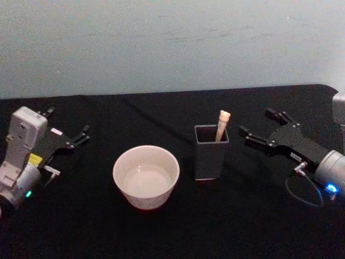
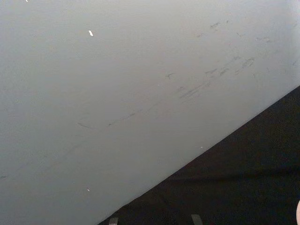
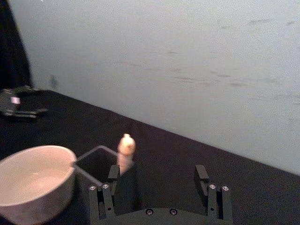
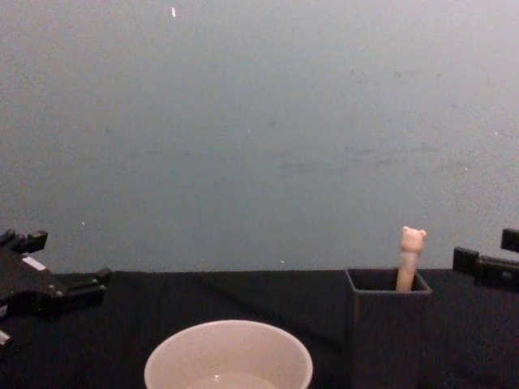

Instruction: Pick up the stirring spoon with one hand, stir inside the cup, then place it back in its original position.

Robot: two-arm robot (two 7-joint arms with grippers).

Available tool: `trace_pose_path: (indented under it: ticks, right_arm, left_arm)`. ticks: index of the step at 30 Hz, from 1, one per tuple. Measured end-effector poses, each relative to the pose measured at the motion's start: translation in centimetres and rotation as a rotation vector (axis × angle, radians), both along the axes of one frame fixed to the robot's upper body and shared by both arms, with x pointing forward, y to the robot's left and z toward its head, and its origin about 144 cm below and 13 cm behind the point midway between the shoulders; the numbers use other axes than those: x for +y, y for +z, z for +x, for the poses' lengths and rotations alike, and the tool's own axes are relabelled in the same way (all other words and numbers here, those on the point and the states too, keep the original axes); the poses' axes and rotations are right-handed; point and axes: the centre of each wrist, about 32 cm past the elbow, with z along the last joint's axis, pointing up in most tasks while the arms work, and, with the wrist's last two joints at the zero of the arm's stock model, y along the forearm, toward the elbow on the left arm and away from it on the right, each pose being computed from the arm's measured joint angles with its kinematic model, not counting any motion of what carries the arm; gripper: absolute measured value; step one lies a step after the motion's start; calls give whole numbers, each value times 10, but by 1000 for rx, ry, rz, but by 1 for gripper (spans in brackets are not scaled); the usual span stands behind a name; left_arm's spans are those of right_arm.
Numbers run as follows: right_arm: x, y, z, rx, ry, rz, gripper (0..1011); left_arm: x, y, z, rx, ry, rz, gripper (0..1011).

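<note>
A matte black tabletop meets a pale, scuffed grey-blue wall. At centre stands the cup, round, smooth and cream-white. Just to its right, the stirring spoon stands in the dark grey, thin-walled square holder, its peach handle and bear head above the rim. The right gripper, near the holder's right side, has its flat black fingers spread wide and empty. The left gripper, far left, is likewise spread and empty.

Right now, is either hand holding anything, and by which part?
Nothing is held. The left hand and right hand are open; the spoon stands in the holder.
</note>
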Motion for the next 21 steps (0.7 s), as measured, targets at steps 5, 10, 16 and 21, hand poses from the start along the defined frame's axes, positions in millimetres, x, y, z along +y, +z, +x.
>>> trace_pose_path:
  ticks: [5, 10, 16, 21]
  right_arm:
    - [-2, 2, 2, 41, 72, 60, 1003]
    - [1, 1, 9, 69, 108, 81, 1002]
    - [8, -2, 21, 77, 120, 82, 1002]
    - [13, -3, 32, 66, 129, 81, 1002]
  left_arm:
    - [0, 0, 0, 0, 0, 0, 1001]
    - [0, 0, 0, 0, 0, 0, 1001]
    - [0, 0, 0, 0, 0, 0, 1001]
    - [0, 0, 0, 0, 0, 0, 1001]
